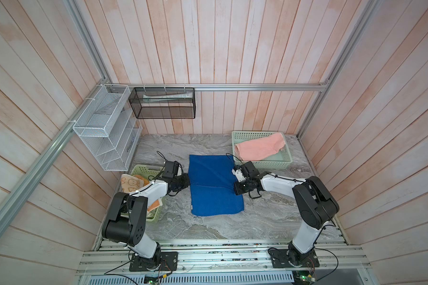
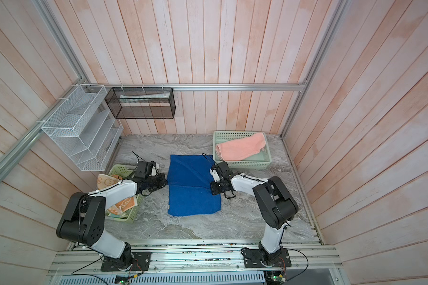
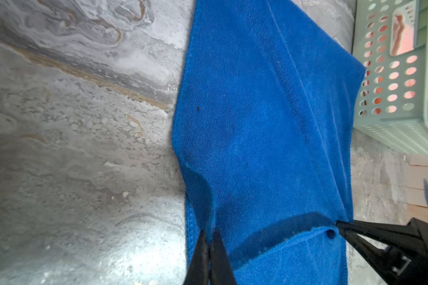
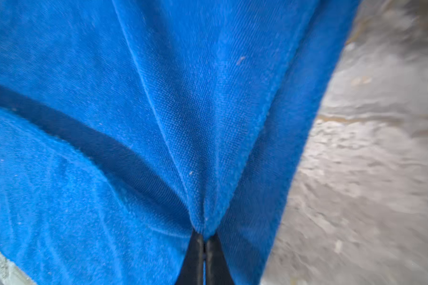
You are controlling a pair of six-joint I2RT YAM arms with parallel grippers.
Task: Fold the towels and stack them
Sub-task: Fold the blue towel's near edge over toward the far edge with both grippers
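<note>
Baskets (image 1: pixel 263 164) (image 1: pixel 141 169) two; pink towel (image 1: pixel 260 146) one; blue towel (image 1: pixel 213 187) one, pinched both sides

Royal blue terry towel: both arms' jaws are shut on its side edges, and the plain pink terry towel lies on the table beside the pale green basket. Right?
No. The plain pink terry towel lies inside the pale green perforated plastic basket, not beside it, as both top views show. The jaws are shut on the royal blue terry towel.

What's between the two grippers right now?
Only the blue towel, pinched by left gripper and right gripper at opposite edges, seen in both top views.
</note>
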